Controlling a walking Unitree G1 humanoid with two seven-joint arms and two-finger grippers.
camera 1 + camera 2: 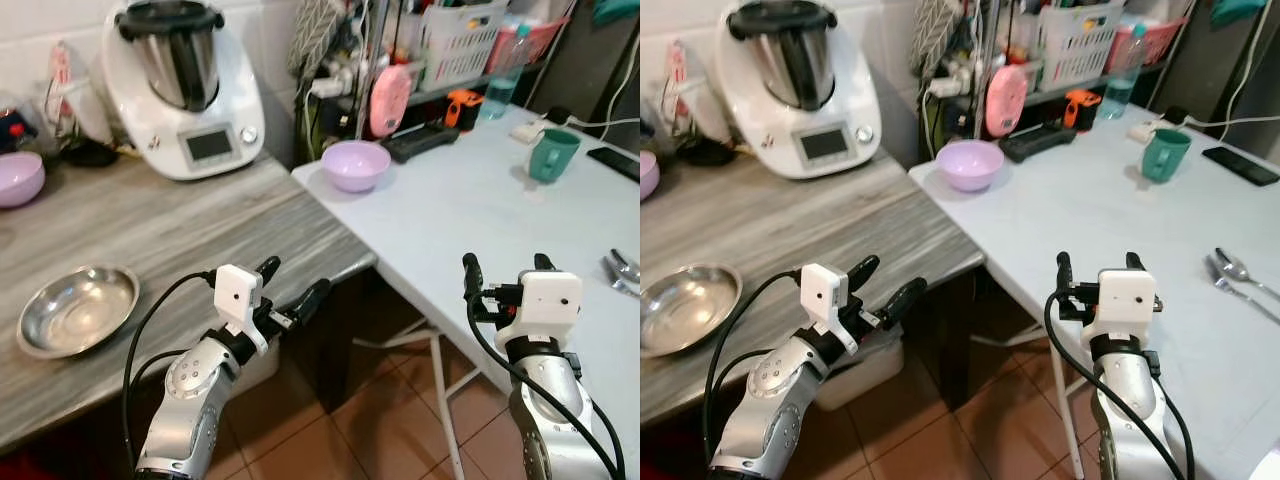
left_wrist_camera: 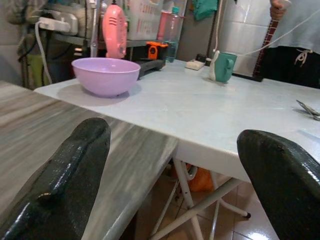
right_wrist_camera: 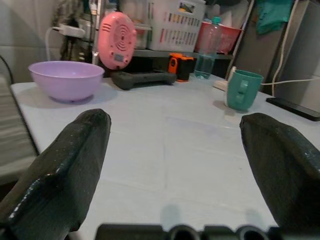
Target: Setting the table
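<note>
Head view: both pincers (image 1: pixel 292 283) (image 1: pixel 505 266) agape, empty.

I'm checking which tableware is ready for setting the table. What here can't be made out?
- Cutlery, left eye view: cut off by the right edge; count unclear.
- Second purple bowl, left eye view: cut off by the left edge.
- Teal mug: contents not visible from any view.
- Person, left wrist view: cut off by the top edge.
</note>
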